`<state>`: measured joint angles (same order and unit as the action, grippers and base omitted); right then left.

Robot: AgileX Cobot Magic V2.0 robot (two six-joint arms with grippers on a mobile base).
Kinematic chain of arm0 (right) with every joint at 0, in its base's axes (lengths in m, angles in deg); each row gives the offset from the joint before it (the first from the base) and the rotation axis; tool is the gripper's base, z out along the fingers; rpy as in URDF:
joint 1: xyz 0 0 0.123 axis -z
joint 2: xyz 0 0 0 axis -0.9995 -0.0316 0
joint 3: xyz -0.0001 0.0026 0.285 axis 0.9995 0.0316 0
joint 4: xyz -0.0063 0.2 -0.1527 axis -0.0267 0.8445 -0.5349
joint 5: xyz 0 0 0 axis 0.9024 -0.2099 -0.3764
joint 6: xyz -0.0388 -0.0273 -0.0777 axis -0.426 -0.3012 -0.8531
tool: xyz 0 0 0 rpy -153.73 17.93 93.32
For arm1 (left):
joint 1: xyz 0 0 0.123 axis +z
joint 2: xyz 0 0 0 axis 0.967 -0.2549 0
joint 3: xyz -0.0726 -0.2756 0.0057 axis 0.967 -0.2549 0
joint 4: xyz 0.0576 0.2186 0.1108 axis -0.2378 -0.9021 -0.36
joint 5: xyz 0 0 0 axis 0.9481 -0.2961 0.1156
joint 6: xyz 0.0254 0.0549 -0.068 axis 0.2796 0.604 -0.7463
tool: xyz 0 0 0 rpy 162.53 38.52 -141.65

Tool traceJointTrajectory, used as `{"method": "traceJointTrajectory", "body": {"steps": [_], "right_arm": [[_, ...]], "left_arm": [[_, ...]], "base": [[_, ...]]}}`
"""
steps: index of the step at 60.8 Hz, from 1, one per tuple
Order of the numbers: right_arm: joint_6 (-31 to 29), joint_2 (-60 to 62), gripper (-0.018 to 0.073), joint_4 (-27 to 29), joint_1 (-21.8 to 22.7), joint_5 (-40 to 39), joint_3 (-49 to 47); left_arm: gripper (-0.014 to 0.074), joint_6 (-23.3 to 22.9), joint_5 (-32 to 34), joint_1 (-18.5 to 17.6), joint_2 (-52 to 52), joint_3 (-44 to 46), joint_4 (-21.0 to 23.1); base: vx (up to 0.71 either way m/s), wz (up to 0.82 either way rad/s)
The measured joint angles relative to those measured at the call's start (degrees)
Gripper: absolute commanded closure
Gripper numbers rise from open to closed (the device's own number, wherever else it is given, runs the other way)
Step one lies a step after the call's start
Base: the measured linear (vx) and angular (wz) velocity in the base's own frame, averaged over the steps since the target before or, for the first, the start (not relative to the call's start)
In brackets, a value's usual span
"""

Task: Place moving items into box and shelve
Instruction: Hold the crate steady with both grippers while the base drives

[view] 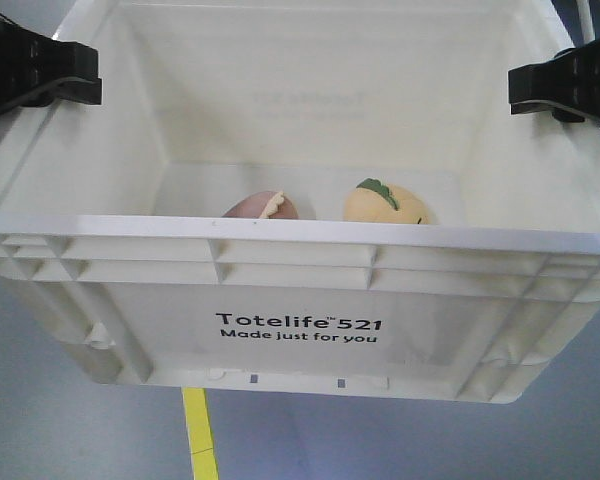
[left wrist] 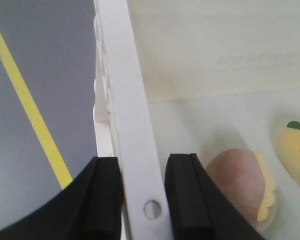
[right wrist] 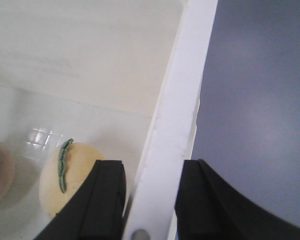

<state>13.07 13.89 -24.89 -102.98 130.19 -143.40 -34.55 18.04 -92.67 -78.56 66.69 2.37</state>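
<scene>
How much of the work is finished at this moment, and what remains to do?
Done: the pinkish-brown oval plush toy and the yellow-orange plush toy with a green leaf lie inside the large white ribbed plastic crate. In hand: the left gripper and the right gripper each clamp a side rim, and the crate seems lifted, with grey floor showing beneath it. Left: shelving it; no shelf is in view.

two plush toys point(view: 262, 206) point(view: 385, 203), one box point(view: 300, 262), two hands point(view: 96, 75) point(view: 512, 85)
</scene>
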Motion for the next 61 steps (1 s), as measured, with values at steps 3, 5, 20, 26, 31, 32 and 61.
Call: {"method": "traceJointTrajectory", "body": {"steps": [3,5,20,26,31,32,61], "right_arm": [[0.0,0.0,0.0564,0.1,0.0,0.0,0.0],[0.0,0.0,0.0564,0.1,0.0,0.0,0.0],[0.0,0.0,0.0564,0.1,0.0,0.3,0.0],[0.0,0.0,0.0564,0.1,0.0,0.3,0.0],[0.0,0.0,0.0564,-0.1,0.0,0.3,0.0],[0.0,0.0,0.0564,-0.1,0.0,0.3,0.0],[1.1,-0.1,0.0564,-0.5,0.0,0.8,0.0]], "left_arm": [[0.0603,0.0,-0.2,0.0,0.0,0.0,0.0],[0.0603,-0.1,-0.2,0.0,0.0,0.0,0.0],[0.0603,-0.1,-0.3,0.0,0.0,0.0,0.1],[0.0603,-0.1,-0.3,0.0,0.0,0.0,0.1],[0.0603,-0.1,-0.3,0.0,0.0,0.0,0.1],[0.0603,-0.1,-0.3,0.0,0.0,0.0,0.1],[0.0603,0.3,-0.3,0.0,0.0,0.0,-0.2]], "base": [[-0.01,0.29],[0.01,0.26],[0.06,0.21],[0.11,0.22],[0.15,0.26],[0.17,0.28],[0.24,0.23]]}}
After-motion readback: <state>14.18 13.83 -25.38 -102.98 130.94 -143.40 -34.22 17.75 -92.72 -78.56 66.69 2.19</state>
